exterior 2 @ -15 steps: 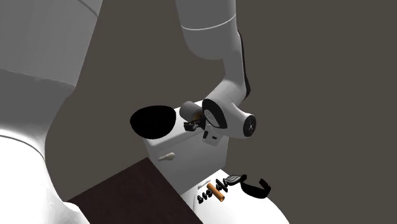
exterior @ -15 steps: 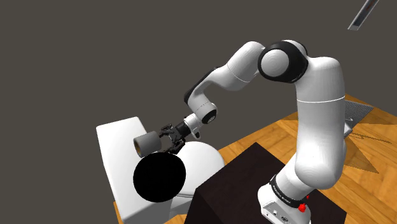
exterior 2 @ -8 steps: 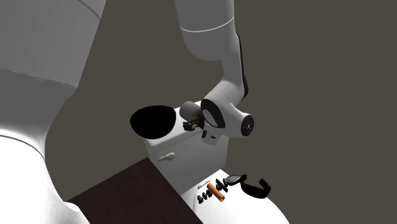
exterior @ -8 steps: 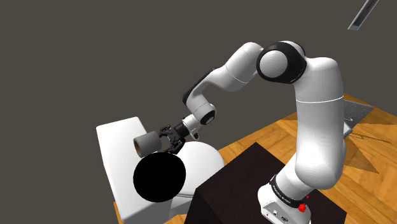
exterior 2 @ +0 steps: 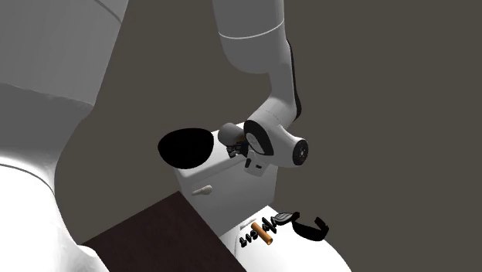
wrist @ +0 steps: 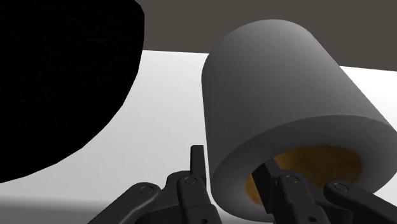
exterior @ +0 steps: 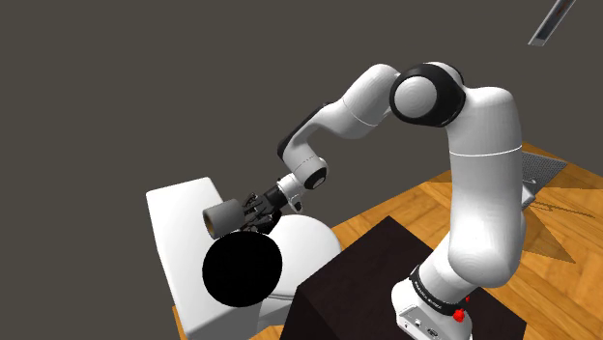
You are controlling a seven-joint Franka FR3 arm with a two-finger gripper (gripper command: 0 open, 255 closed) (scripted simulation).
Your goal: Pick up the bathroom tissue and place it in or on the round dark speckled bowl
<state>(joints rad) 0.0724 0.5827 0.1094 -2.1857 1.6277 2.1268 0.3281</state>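
Grey tissue roll is pinched by the gripper, one finger inside its core. Better to carry it level above the black bowl before opening.

Matt tissue roll; wooden floor

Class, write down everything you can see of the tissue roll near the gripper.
The tissue roll is a plain grey cylinder with a tan hollow core showing at its end. It lies roughly on its side over a white surface, beside the black bowl. The gripper clasps its wall: one of the fingers is outside, the other inside the core. Whether the roll rests on the surface or is lifted cannot be told.
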